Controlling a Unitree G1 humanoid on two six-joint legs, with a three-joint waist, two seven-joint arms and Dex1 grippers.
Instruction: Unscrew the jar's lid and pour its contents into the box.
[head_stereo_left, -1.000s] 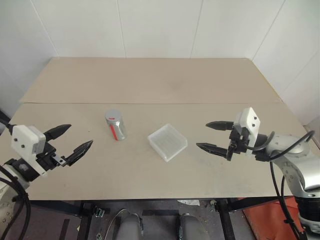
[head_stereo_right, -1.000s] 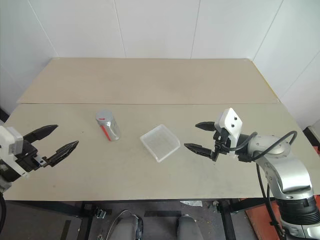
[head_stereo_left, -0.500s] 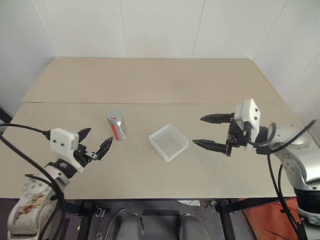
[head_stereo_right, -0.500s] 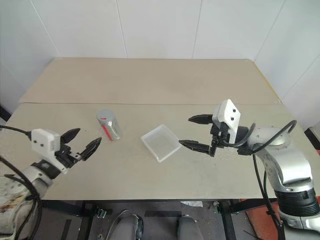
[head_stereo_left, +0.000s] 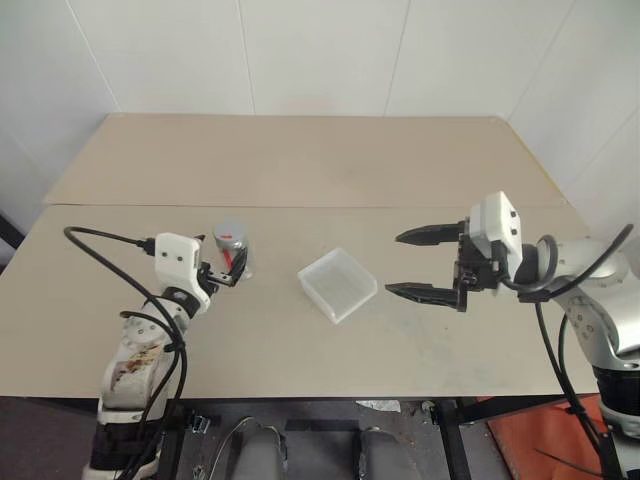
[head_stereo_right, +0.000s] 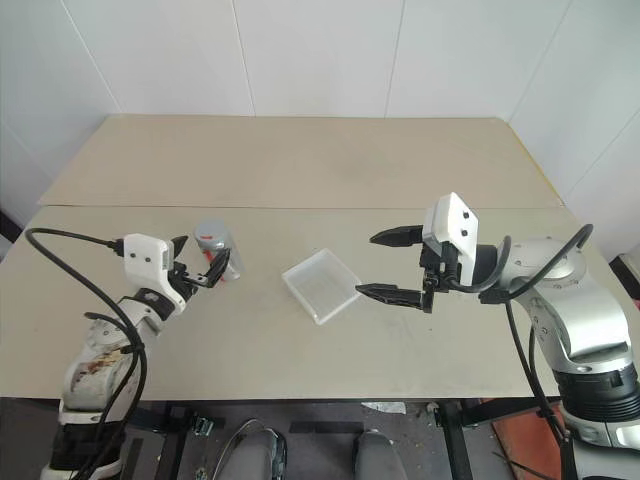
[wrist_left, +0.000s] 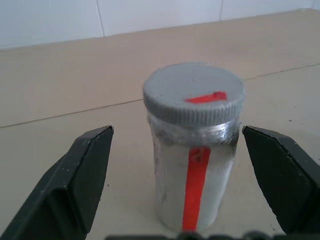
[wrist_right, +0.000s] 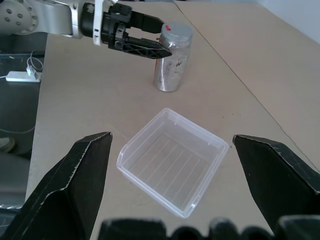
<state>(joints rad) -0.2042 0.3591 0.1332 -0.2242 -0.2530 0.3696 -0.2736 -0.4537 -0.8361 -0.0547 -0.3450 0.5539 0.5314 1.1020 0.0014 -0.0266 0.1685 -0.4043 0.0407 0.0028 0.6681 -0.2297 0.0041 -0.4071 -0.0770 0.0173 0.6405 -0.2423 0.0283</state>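
Left wrist view: the left gripper (wrist_left: 190, 185) is bracketing the jar (wrist_left: 192, 172), lid (wrist_left: 194, 92) on, between wide-open, non-contacting jaws. The right gripper (head_stereo_left: 415, 264) is hovering open beside the box (head_stereo_left: 337, 284). Next: closing on the jar body.

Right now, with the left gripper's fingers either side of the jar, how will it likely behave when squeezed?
The jar stands upright, taller than wide, so an off-centre touch may tip it. Its round wall looks smooth, so it may slip or roll.
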